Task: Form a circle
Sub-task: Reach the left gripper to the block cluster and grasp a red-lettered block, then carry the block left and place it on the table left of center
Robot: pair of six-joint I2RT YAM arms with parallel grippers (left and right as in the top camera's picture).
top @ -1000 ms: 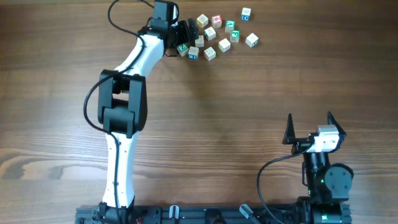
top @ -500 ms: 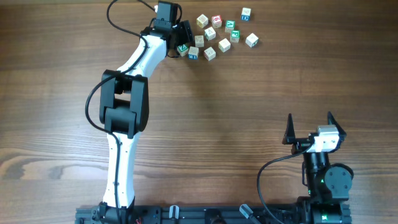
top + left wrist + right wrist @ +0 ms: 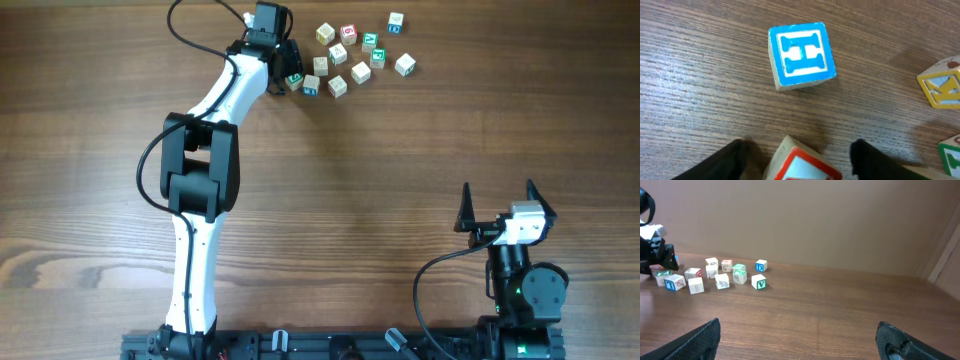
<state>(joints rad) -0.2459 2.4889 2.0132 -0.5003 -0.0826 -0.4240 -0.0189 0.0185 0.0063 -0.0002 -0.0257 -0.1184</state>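
the left gripper point(image 3: 802, 160) has its fingers point(image 3: 732, 162) apart on either side of a red-framed cube point(image 3: 802, 169), just on the near side of the blue h cube point(image 3: 801, 54). a sliver of table point(image 3: 700, 75) shows at each side, so i judge it not yet clamped. if the jaws meet that cube off-centre, it could twist or squirt forward into the h cube, which lies close ahead, and a skewed cube would seat badly in any ring. the yellow k cube point(image 3: 941, 88) and a green cube point(image 3: 952, 156), both to the right of the h cube, sit near enough for a finger to nudge. the right gripper point(image 3: 498, 195) is spread wide, well apart from the h cube, holding nothing.

counted from overhead: twelve cubes point(image 3: 361, 72) (a thirteenth could hide under the left gripper) and two grippers. no ring exists yet; the cubes lie in a loose scatter around and beyond the h cube.
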